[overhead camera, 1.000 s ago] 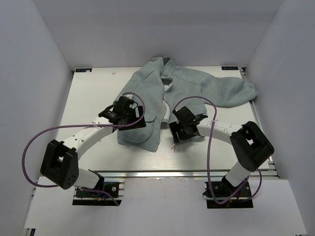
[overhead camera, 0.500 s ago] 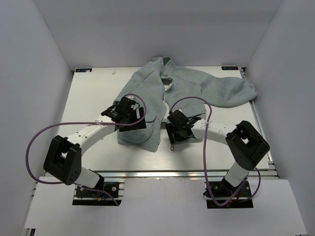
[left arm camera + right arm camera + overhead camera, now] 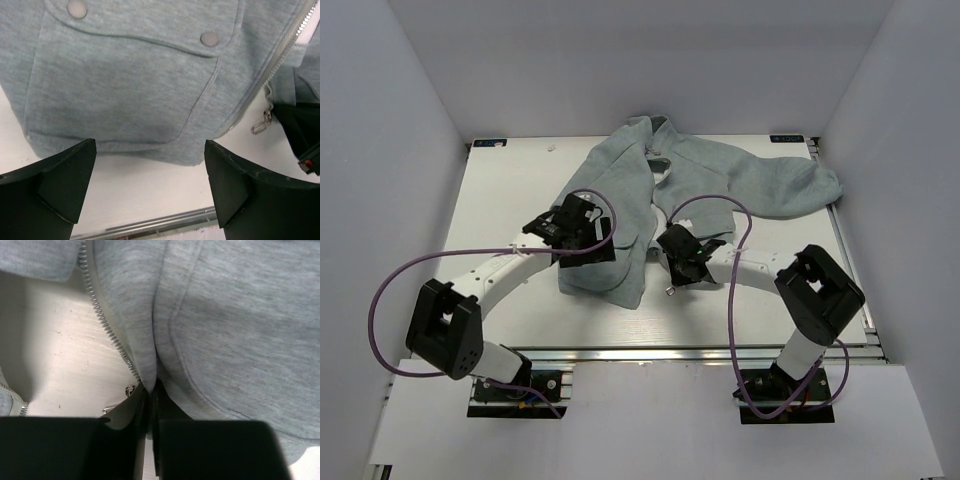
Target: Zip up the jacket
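Jacket (image 3: 650, 190) unzipped, lying on tabletop (image 3: 510, 190). Left tool (image 3: 150, 167) spread wide, over jacket's pocket (image 3: 125, 85) hem. Right tool (image 3: 150, 400) pressed together, pinching jacket's bottom edge beside zipper (image 3: 107, 325).

A grey-green jacket (image 3: 720, 170) lies open on the white desk (image 3: 505, 190). Its collar points toward the far edge and one sleeve stretches out to the right. The left pincer (image 3: 578, 240) hovers over the front panel on the left of the view, near the hem. The right pincer (image 3: 677, 268) sits at the centre opening and seems to touch the fabric, though its jaws are too small to read. A small silver piece (image 3: 670, 291) lies on the desk just beside it.
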Controlling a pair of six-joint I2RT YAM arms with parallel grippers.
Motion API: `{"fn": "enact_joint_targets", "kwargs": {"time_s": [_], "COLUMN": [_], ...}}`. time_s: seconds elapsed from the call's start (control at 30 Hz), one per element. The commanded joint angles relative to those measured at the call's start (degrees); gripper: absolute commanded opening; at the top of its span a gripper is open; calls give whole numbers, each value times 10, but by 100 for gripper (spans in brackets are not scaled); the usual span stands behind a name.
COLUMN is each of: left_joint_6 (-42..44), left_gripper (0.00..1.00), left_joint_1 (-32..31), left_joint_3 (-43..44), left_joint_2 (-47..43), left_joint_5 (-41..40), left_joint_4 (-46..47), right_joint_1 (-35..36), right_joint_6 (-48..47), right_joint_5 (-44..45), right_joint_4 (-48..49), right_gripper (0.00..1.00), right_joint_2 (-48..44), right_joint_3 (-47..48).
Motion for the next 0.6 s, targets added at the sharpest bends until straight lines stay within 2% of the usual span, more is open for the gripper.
{"fn": "enact_joint_targets", "kwargs": {"time_s": [0.0, 0.03, 0.17, 0.3, 0.37, 0.47, 0.57], "left_joint_6": [-6, -4, 2, 7, 7, -4, -3], "left_gripper": [98, 98, 98, 98, 98, 98, 94], "left_joint_1": [-1, -1, -29, -129, -157, -168, -168], "left_joint_3": [-1, -7, -33, -17, -3, 24, 31], "left_joint_2": [-54, -60, -69, -35, 0, 51, 80], "left_joint_5": [9, 17, 50, 32, -7, -14, -27], "left_joint_4": [-30, -31, -37, -48, -51, -49, -44], "right_joint_1": [3, 3, 1, -13, -21, -29, -39], "right_joint_6": [3, 0, -21, -29, -40, -45, -43], "right_joint_5": [-33, -37, -55, -76, -82, -76, -80], "right_joint_4": [-42, -37, -22, -18, -9, -10, -13], "right_gripper": [4, 0, 0, 0, 0, 0, 0], "right_joint_2": [45, 34, -26, -130, -162, -200, -212], "right_joint_3": [-56, -56, -59, -69, -86, -103, -117]}}
